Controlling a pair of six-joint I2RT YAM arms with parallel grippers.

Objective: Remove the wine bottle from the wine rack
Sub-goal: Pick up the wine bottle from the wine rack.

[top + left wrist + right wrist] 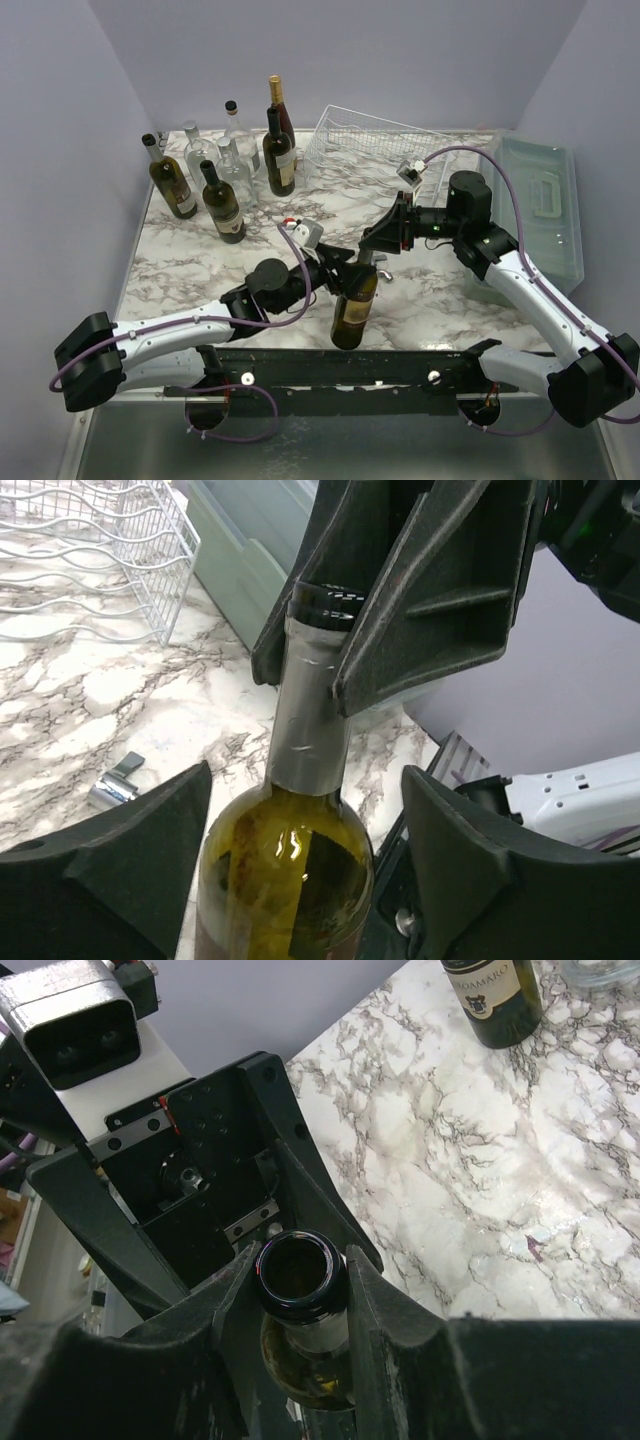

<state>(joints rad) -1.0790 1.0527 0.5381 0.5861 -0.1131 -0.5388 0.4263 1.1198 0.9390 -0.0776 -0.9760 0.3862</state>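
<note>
Bottle [355,305] first: it is off the rack, upright with a slight tilt near the front edge of the table [440,300], held between the 2 arms. I cannot tell whether its base rests on the marble.

At the far left back stand 7 other bottles [225,200] in a loose cluster, some dark, some clear. That makes 8 bottles in all.

Next comes the left gripper [305,770]. Its fingers are spread either side of the bottle's shoulder, with a gap on at least 1 side, so it is not squeezing anything. A small metal piece [115,780] lies on the marble just beyond.

The right gripper [300,1285] has its 2 fingers pressed onto the open-mouthed neck just under the lip, and it carries the grip alone.

Behind it sits 1 rack [365,150], well apart from the bottle and with no bottle in the cradles I can see, and at the far right 1 lidded bin [545,200].

My guess is the lift-off is done and this is the hand-over or set-down. The next move needs the left fingers to close on the glass, or the base to be planted, before the right lets go — a neck-only hold could swing.
</note>
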